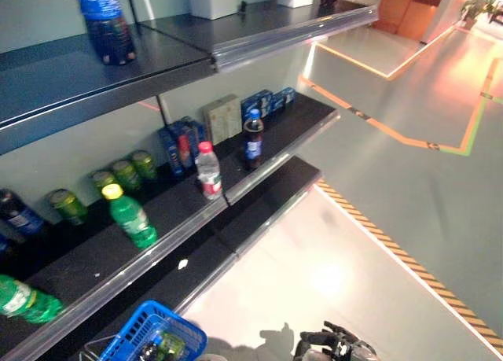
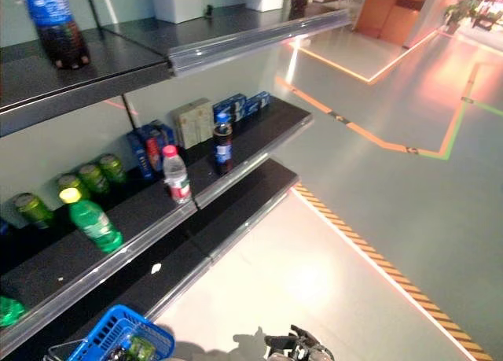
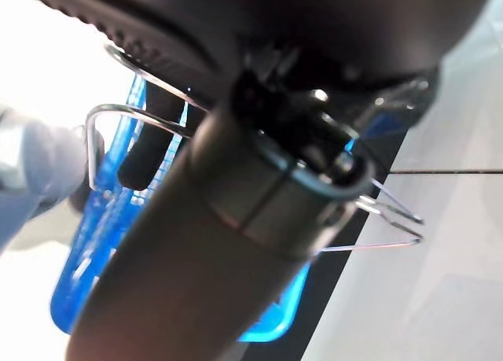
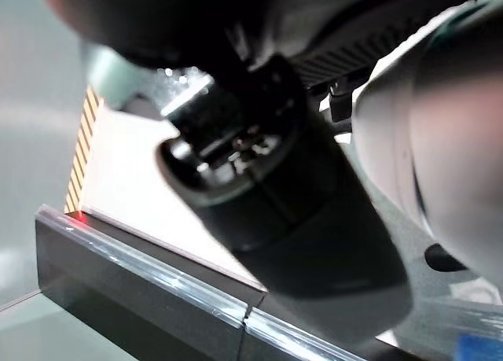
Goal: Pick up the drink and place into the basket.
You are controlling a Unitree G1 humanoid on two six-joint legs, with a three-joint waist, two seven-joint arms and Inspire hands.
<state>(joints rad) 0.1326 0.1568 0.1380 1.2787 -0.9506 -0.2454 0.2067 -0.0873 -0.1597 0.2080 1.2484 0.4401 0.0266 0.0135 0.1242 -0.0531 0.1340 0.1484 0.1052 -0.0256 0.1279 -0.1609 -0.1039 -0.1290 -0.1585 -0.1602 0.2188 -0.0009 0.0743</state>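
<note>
Left wrist view showed your left hand (image 3: 149,152) curled round the blue plastic basket's (image 3: 102,243) wire handle, carrying it; right hand was open and empty.

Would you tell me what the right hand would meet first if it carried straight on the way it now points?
Probably the pale floor: the right wrist view shows it past the right hand, with the shelf edge off to the side. Depth is unclear.
</note>
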